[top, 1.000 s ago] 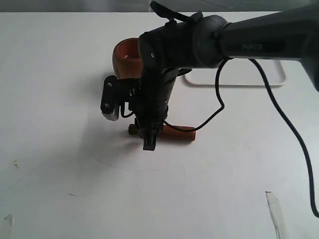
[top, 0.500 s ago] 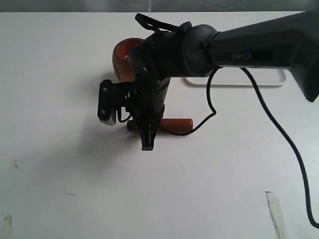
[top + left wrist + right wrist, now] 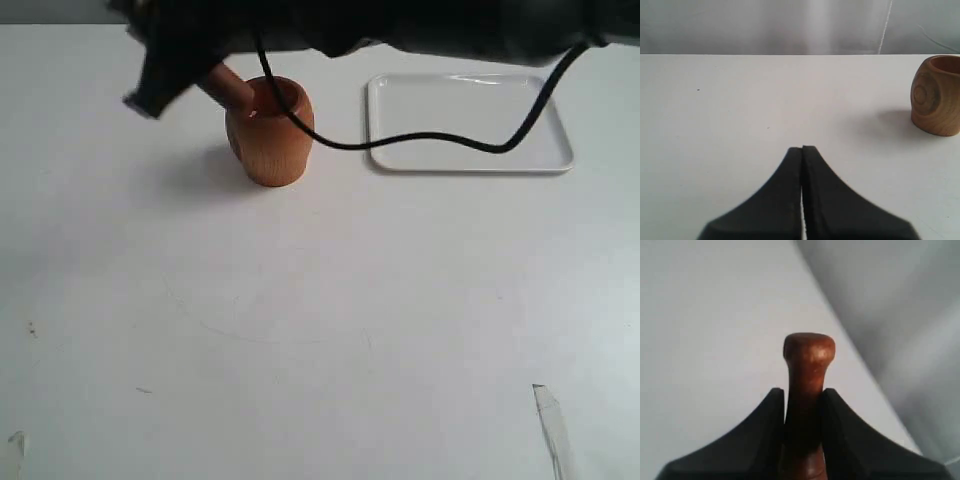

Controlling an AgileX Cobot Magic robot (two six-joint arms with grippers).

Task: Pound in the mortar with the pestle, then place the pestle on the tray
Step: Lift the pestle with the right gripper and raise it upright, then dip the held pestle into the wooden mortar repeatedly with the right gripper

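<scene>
The orange-brown mortar [image 3: 268, 132] stands upright on the white table, left of the white tray [image 3: 470, 150]. The reddish-brown pestle [image 3: 228, 90] leans from the upper left, its thick end in the air, overlapping the mortar's rim in the exterior view. My right gripper [image 3: 168, 66], blurred, holds its upper part. In the right wrist view the pestle [image 3: 809, 357] shows its round knob past my right gripper [image 3: 804, 392], which is shut on the thin handle. My left gripper [image 3: 802, 148] is shut on nothing, low over the table, with the mortar [image 3: 936, 97] off to one side. It does not show in the exterior view.
The right arm and its black cable [image 3: 430, 140] stretch across the top of the exterior view, the cable drooping over the tray. A strip of clear tape [image 3: 552, 425] lies near the front right corner of the table.
The right gripper has lifted the pestle off the table in front of the mortar and swung up and left. The pestle's thick end is not yet in the mortar.
</scene>
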